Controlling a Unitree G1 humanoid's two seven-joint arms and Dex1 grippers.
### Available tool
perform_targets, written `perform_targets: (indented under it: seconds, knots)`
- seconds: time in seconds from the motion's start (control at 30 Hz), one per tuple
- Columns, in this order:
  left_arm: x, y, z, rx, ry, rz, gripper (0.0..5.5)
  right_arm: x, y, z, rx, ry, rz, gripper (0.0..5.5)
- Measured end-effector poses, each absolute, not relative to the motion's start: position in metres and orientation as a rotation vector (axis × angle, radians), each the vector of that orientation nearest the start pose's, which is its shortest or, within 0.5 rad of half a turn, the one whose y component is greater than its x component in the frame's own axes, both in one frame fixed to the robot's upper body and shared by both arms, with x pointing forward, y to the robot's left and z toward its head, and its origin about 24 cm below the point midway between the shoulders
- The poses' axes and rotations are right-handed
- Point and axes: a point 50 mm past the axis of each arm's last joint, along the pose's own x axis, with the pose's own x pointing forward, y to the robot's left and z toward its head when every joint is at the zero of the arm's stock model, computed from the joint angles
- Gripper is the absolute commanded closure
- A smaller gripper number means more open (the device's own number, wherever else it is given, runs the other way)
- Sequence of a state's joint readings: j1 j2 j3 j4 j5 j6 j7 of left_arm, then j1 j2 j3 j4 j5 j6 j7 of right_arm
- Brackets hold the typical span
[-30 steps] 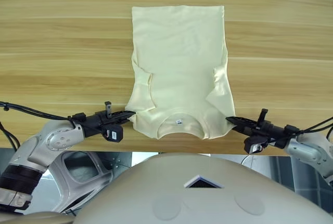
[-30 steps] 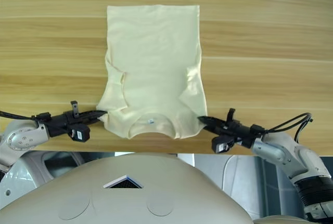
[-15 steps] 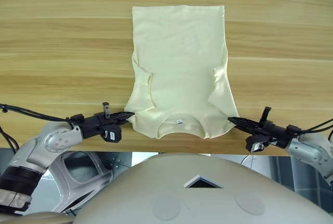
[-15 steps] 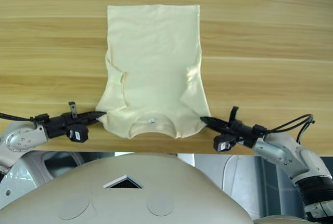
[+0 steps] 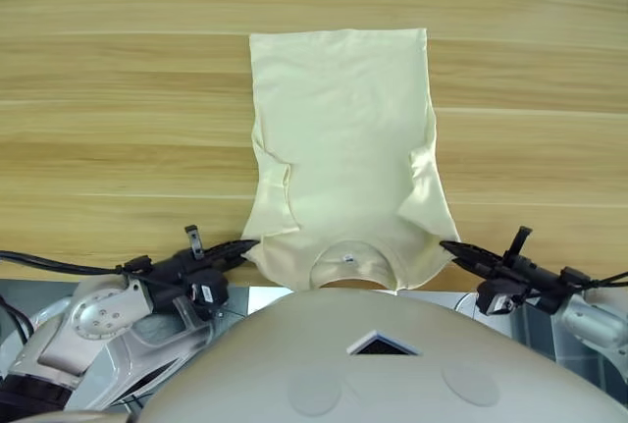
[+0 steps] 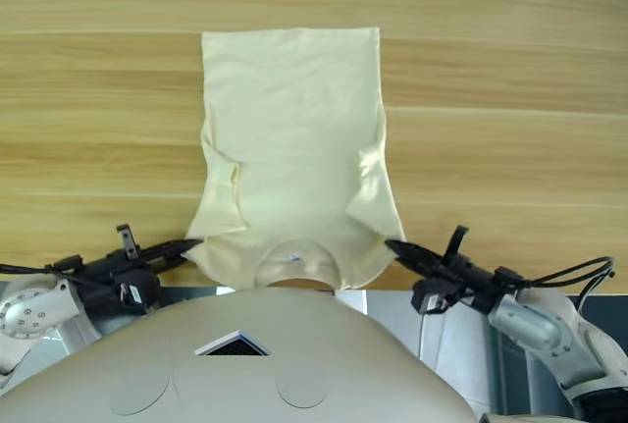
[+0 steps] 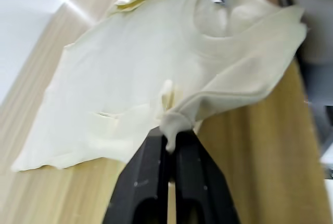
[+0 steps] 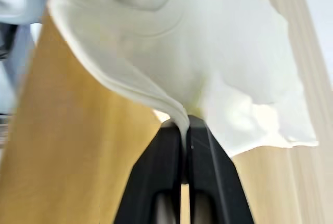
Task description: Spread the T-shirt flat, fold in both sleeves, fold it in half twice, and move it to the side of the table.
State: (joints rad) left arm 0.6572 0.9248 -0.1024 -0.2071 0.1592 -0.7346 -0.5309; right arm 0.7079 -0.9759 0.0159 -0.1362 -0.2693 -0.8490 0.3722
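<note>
The pale yellow T-shirt (image 5: 343, 138) lies on the wooden table (image 5: 118, 99), sleeves folded in, collar (image 5: 350, 258) toward me and hem at the far end. Its collar edge hangs slightly over the table's near edge. My left gripper (image 5: 250, 243) is shut on the shirt's near left shoulder corner; in the left wrist view the black fingers (image 7: 156, 156) pinch a bunched bit of cloth (image 7: 174, 122). My right gripper (image 5: 446, 245) is shut on the near right shoulder corner, and in the right wrist view the fingertips (image 8: 171, 146) clamp a cloth fold (image 8: 179, 115).
Bare wood stretches wide to the left and right (image 5: 530, 79) of the shirt and beyond its hem. The table's near edge (image 5: 98, 271) runs just below both grippers.
Both grippers have pulled back toward me, dragging the shirt nearer; its collar edge now reaches the table's near edge and the hem has slid closer.
</note>
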Motion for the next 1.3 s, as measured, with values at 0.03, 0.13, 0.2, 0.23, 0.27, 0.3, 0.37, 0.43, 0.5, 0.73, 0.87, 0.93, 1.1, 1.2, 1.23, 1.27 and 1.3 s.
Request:
perform_targets:
  seconds: [0.03, 0.13, 0.2, 0.23, 0.27, 0.3, 0.37, 0.43, 0.5, 0.73, 0.87, 0.93, 1.1, 1.2, 1.23, 1.27, 1.3]
  knots:
    - [0.102, 0.217, 0.045, 0.814, 0.009, -1.115, 5.50, 0.102, -0.233, 0.052, -0.938, -0.062, 1.046, 5.48]
    - [0.142, 0.214, 0.047, 0.728, -0.097, -0.932, 5.50, 0.155, -0.214, 0.068, -0.833, -0.248, 0.909, 5.48]
    - [0.172, 0.211, 0.051, 0.662, -0.160, -0.823, 5.50, 0.184, -0.204, 0.080, -0.759, -0.341, 0.858, 5.48]
    - [0.183, 0.211, 0.051, 0.646, -0.172, -0.795, 5.50, 0.193, -0.202, 0.081, -0.733, -0.353, 0.844, 5.48]
    - [0.192, 0.210, 0.051, 0.624, -0.181, -0.768, 5.50, 0.202, -0.201, 0.080, -0.721, -0.352, 0.833, 5.48]
    - [0.196, 0.210, 0.050, 0.614, -0.185, -0.754, 5.50, 0.207, -0.200, 0.079, -0.714, -0.353, 0.832, 5.48]
    - [0.212, 0.206, 0.047, 0.573, -0.201, -0.704, 5.50, 0.226, -0.200, 0.075, -0.687, -0.337, 0.792, 5.48]
    - [0.232, 0.204, 0.045, 0.547, -0.210, -0.647, 5.50, 0.247, -0.200, 0.070, -0.666, -0.314, 0.741, 5.48]
    - [0.255, 0.198, 0.047, 0.532, -0.227, -0.603, 5.50, 0.271, -0.200, 0.067, -0.669, -0.282, 0.680, 5.48]
    - [0.311, 0.183, 0.032, 0.481, -0.128, -0.485, 5.50, 0.327, -0.198, 0.043, -0.687, -0.110, 0.466, 5.48]
    - [0.322, 0.179, 0.019, 0.469, -0.040, -0.430, 5.50, 0.342, -0.190, 0.033, -0.683, -0.021, 0.373, 5.48]
    - [0.328, 0.181, 0.018, 0.461, -0.010, -0.389, 4.93, 0.349, -0.185, 0.033, -0.689, 0.006, 0.335, 5.13]
    - [0.336, 0.190, 0.020, 0.393, 0.023, -0.281, 4.06, 0.356, -0.181, 0.030, -0.694, 0.083, 0.269, 4.17]
    - [0.349, 0.189, 0.033, 0.334, 0.004, -0.219, 3.59, 0.366, -0.175, 0.039, -0.668, 0.093, 0.226, 3.64]
    - [0.353, 0.187, 0.035, 0.319, 0.024, -0.206, 3.36, 0.370, -0.173, 0.043, -0.642, 0.100, 0.200, 3.38]
    - [0.356, 0.183, 0.035, 0.305, 0.042, -0.202, 3.10, 0.373, -0.168, 0.046, -0.623, 0.112, 0.190, 3.09]
    - [0.359, 0.180, 0.036, 0.297, 0.067, -0.201, 2.97, 0.375, -0.166, 0.046, -0.604, 0.133, 0.177, 2.93]
